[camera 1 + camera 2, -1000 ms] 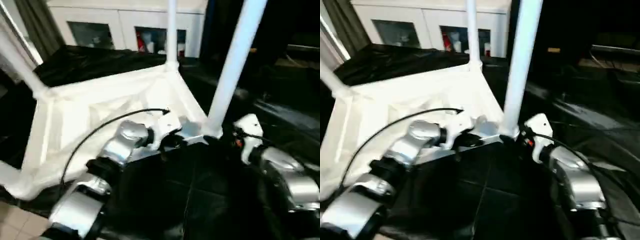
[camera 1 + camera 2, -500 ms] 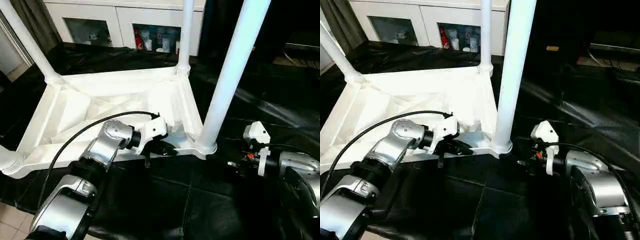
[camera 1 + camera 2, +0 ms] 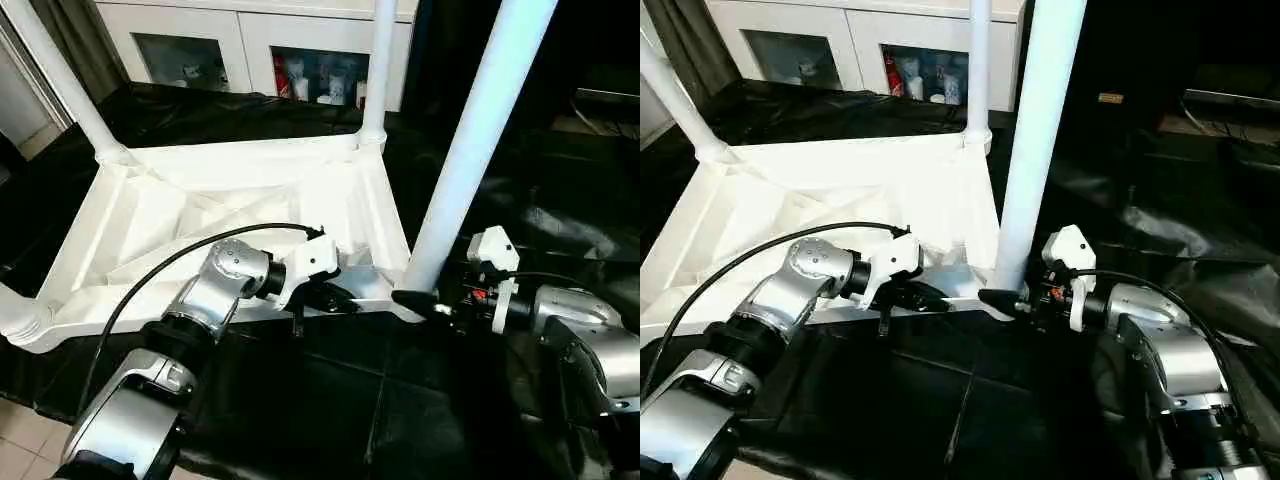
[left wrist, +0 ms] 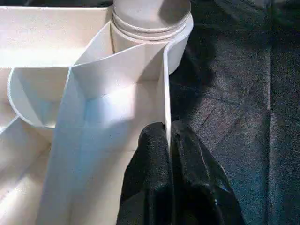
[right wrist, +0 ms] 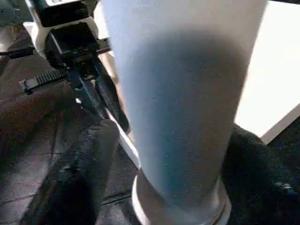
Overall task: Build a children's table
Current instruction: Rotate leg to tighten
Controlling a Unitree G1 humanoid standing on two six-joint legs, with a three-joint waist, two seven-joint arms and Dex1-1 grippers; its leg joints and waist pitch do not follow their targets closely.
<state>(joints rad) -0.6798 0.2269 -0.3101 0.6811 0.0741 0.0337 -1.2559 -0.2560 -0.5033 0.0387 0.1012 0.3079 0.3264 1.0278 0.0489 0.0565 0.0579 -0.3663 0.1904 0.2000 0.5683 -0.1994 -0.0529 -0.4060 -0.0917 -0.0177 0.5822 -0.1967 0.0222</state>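
While our left claw (image 4: 169,140) pinches the tabletop (image 3: 240,190) rim, our spread right claw (image 5: 164,154) straddles the near leg (image 3: 470,150); next we'd clamp and seat it.

Even light from overhead brightens the upturned white plastic tabletop (image 3: 240,200), while the glossy black cloth covering the work table (image 3: 560,200) carries pale streaks of glare along its right edge. In the right wrist view the near white tube leg (image 5: 183,93) is soft, out of focus and shaded grey-blue. Head views are sharp; background cabinets look slightly washed out.
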